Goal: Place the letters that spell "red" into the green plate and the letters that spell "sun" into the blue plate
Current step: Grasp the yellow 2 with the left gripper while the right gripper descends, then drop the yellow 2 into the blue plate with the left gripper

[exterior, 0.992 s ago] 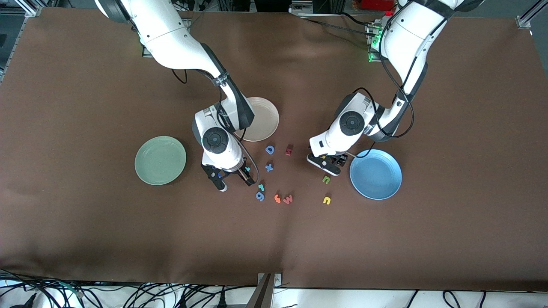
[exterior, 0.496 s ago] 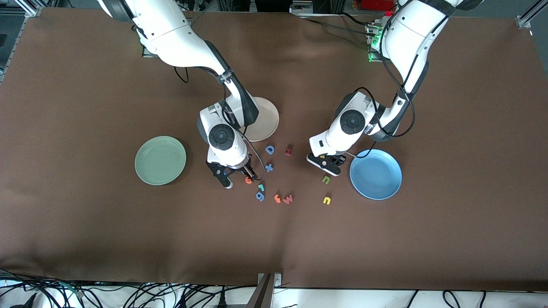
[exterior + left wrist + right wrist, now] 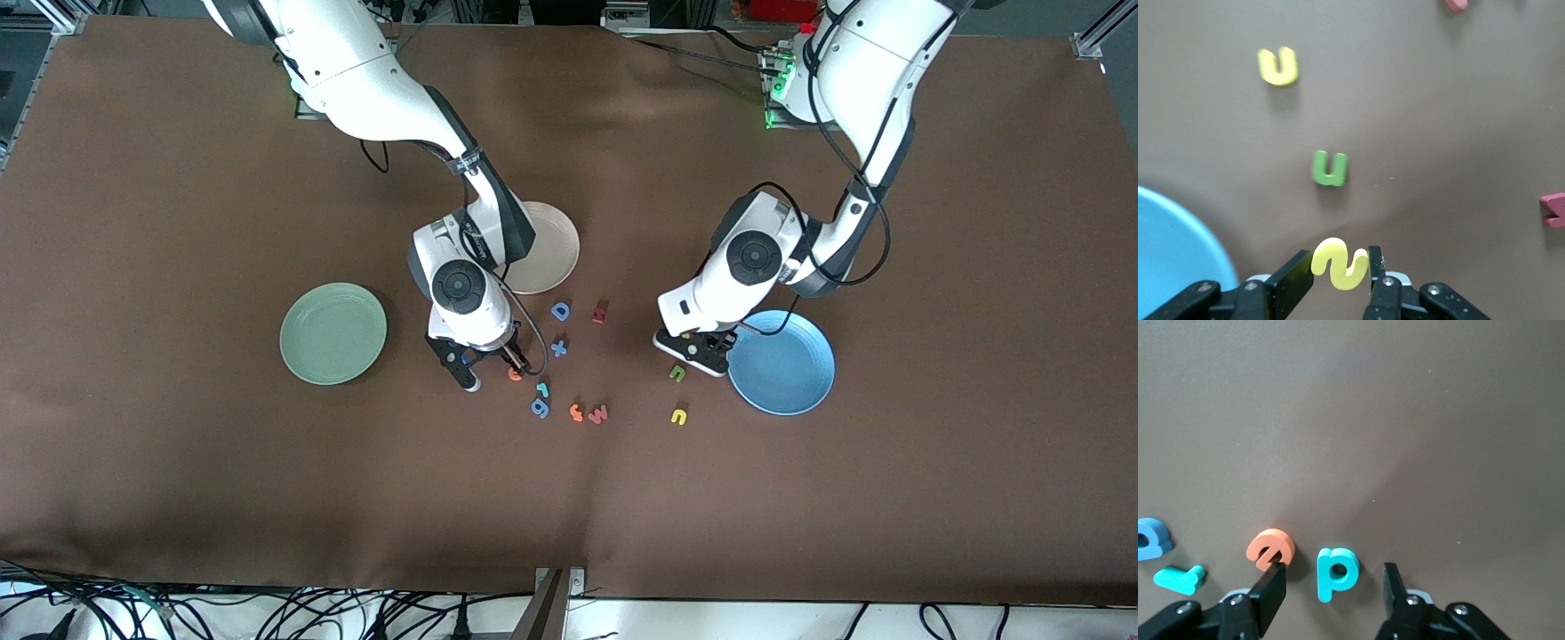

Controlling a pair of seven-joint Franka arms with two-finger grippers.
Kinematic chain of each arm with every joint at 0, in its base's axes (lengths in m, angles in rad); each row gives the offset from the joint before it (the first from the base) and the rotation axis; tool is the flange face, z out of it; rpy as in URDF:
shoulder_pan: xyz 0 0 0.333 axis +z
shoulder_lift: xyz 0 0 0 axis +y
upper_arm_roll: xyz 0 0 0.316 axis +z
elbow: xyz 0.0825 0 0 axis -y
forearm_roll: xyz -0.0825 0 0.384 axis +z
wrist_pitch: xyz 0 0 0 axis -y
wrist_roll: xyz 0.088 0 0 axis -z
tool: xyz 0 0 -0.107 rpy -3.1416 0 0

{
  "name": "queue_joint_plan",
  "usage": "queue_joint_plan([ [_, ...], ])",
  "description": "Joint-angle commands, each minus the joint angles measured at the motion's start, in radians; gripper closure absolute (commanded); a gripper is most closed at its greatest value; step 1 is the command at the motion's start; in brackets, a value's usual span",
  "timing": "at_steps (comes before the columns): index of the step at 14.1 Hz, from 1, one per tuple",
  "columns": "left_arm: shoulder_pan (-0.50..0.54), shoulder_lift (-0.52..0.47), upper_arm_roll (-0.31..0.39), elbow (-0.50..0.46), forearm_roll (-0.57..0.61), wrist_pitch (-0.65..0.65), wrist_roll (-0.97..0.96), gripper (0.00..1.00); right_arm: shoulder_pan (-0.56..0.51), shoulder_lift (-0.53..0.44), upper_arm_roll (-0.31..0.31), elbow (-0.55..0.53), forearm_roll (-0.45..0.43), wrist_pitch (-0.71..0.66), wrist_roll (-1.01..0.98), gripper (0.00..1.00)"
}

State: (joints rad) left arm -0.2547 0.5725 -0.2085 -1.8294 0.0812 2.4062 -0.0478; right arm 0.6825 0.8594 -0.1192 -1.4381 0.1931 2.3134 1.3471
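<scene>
Left gripper (image 3: 1341,267) w/ yellow "s" (image 3: 1340,263) moved toward empty blue plate (image 3: 791,373).

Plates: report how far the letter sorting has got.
Done: nothing; the green plate and blue plate hold no letters. In hand: left end effector grips the yellow s; right end effector straddles the teal d, open. Remaining: orange e, teal r, olive u, yellow n lie on the table.

My front camera looks down steeply from high across the table, facing my bases along the frame's top; both wrist cameras look down closely past my fingers. Front and left wrist views share the olive "u" (image 3: 677,373) (image 3: 1330,168); front and right wrist share the orange "e" (image 3: 515,374) (image 3: 1271,547).
</scene>
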Motion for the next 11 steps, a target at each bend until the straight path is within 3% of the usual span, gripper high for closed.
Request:
queue_joint_plan([
  [1,0.066,-0.039,-0.005,0.094,0.028,-0.158,0.087,0.75,0.003,0.004,-0.005,-0.008,0.002,-0.005,0.000,0.34],
  [5,0.210,-0.022,-0.005,0.134,0.025,-0.194,0.336,0.75,0.009,0.000,-0.005,-0.008,0.002,-0.006,0.006,0.34],
  [9,0.224,0.015,-0.006,0.124,0.018,-0.193,0.376,0.70,0.019,-0.003,-0.003,-0.008,0.002,-0.012,0.009,0.34],
  [10,0.227,0.021,-0.006,0.119,0.018,-0.191,0.376,0.60,0.019,-0.003,-0.003,-0.008,0.005,-0.012,0.012,0.34],
  [11,0.226,0.030,-0.006,0.120,0.015,-0.191,0.376,0.29,0.025,-0.003,-0.005,-0.008,0.006,-0.012,0.017,0.34],
])
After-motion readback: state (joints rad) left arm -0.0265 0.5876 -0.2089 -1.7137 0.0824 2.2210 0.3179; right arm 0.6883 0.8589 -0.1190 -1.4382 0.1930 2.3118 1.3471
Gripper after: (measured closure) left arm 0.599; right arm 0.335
